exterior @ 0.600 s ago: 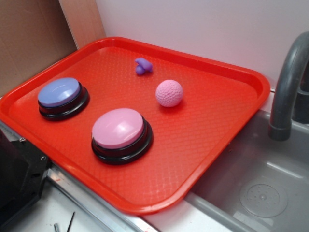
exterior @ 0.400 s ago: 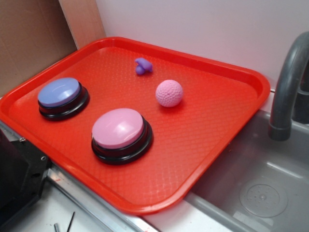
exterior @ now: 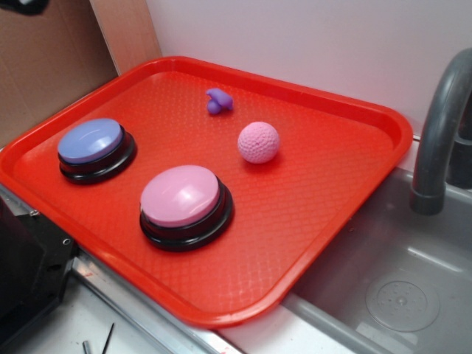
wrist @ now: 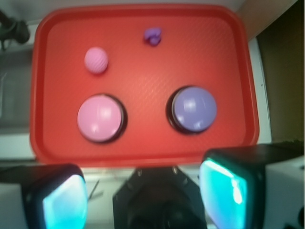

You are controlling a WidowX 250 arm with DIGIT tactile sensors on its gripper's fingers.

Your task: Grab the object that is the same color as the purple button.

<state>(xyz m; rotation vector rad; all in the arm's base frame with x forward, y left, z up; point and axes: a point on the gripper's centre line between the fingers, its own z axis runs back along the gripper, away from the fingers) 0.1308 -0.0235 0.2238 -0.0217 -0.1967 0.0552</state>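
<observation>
The small purple toy (exterior: pixel 218 101) lies on the red tray (exterior: pixel 317 214), near its far rim in the exterior view, with nothing touching it; in the wrist view it (wrist: pixel 153 36) appears near the top edge of the tray. Just beside it, a little nearer to the camera, sits the pink dimpled ball (exterior: pixel 259 141), apart from the toy. The purple button (exterior: pixel 91 141), a domed one on a black base, stands at the left part of the tray, and the pink button (exterior: pixel 181 195) on its own black base stands near the front, between the purple button and the ball. The gripper (wrist: pixel 143 193) is seen mostly in the wrist view, high above the front edge of the tray: its two fingers (wrist: pixel 64 200) show at the lower corners of the picture, wide apart, and nothing is held between them or touched by them. To the right of the tray there is a grey sink (exterior: pixel 398 273) with a grey faucet (exterior: pixel 441 129). I can read no writing or label on any of the things.
</observation>
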